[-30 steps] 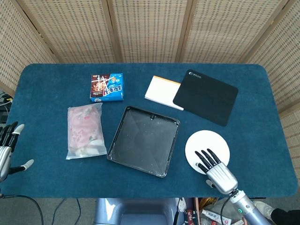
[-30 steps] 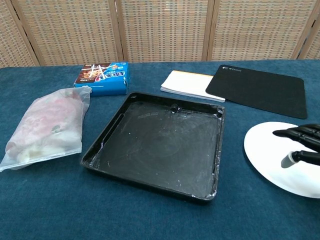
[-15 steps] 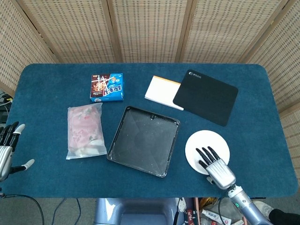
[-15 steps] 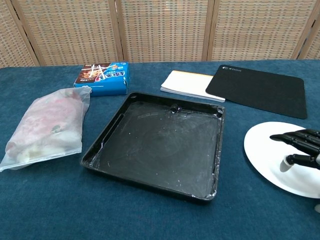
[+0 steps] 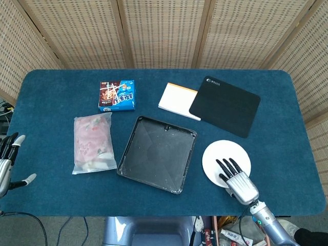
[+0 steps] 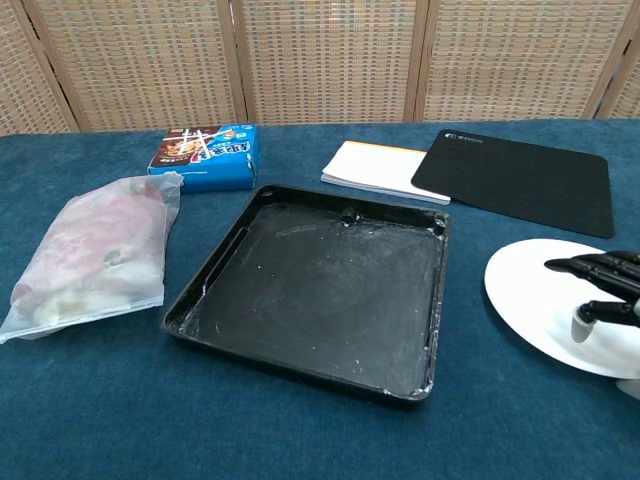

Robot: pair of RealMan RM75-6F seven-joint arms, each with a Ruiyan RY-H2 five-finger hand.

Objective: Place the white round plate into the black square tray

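The white round plate [image 5: 224, 155] [image 6: 540, 300] lies on the blue tablecloth at the front right, just right of the black square tray [image 5: 156, 154] [image 6: 320, 290], which holds nothing. My right hand [image 5: 237, 179] [image 6: 605, 292] reaches over the plate's near right part from the table's front edge. Its fingers [image 5: 226, 166] are spread and lie on the plate's top; the thumb [image 6: 580, 325] is under the plate's near edge. My left hand [image 5: 7, 164] hangs off the table's left edge with fingers apart, holding nothing; only the head view shows it.
A clear bag of food [image 5: 93, 143] [image 6: 95, 250] lies left of the tray. Behind it sits a blue snack box [image 5: 117, 96] [image 6: 205, 155]. A white notepad [image 5: 177, 100] [image 6: 380, 165] and a black mouse pad [image 5: 224, 105] [image 6: 515, 180] lie behind the plate.
My right hand has slid a little further onto the plate. In the chest view the plate has shifted slightly left and its near edge sits higher. The left hand has hardly moved.
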